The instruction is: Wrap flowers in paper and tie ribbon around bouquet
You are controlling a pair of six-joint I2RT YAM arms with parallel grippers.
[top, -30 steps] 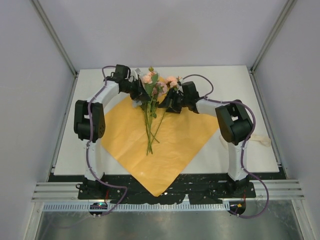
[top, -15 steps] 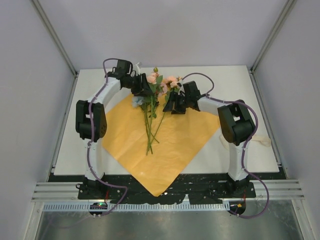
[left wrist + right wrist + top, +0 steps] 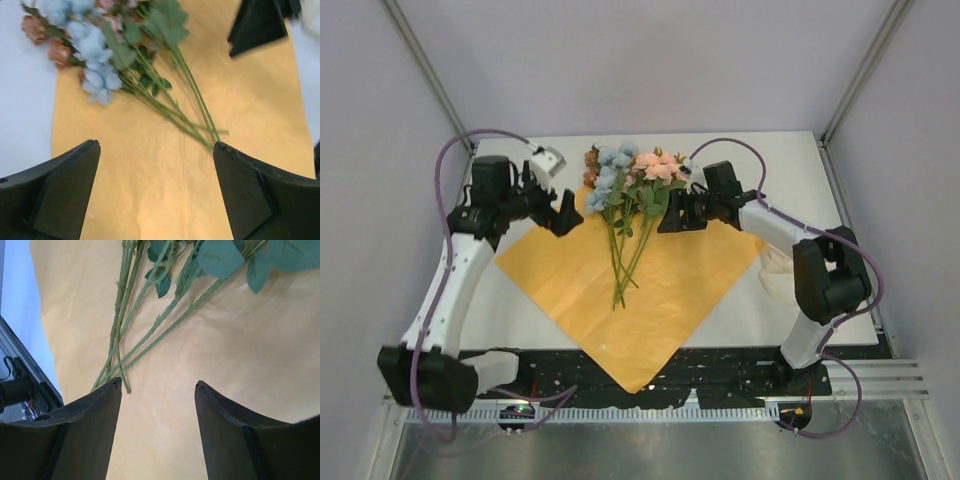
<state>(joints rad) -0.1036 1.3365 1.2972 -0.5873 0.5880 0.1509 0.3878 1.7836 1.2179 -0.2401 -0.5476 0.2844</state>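
The white table (image 3: 775,165) fills the middle of the overhead view. On it the orange paper (image 3: 670,300) lies flat and unfolded, turned like a diamond with one corner pointing to the bottom of the frame. It looks thin and lightly crinkled, with no fold or roll started.

The flowers (image 3: 625,185) lie on the paper's upper part. Their pale blue, pink and peach heads fan out at the top centre of the frame, past the paper's upper corner and onto the bare table. The thin green stems run down together toward the middle of the sheet.

The left gripper (image 3: 560,212) hangs just left of the blooms with its jaws spread wide and nothing between them. The right gripper (image 3: 670,215) sits just right of the leaves, jaws also apart and empty, above bare paper and stems in its own camera.

A cream-white strip, probably the ribbon (image 3: 772,280), lies at the right of the frame, off the paper's right edge and partly behind the right arm.

The task seems to be at an early stage: the flowers are laid on the sheet, while the wrapping and tying are still to do.
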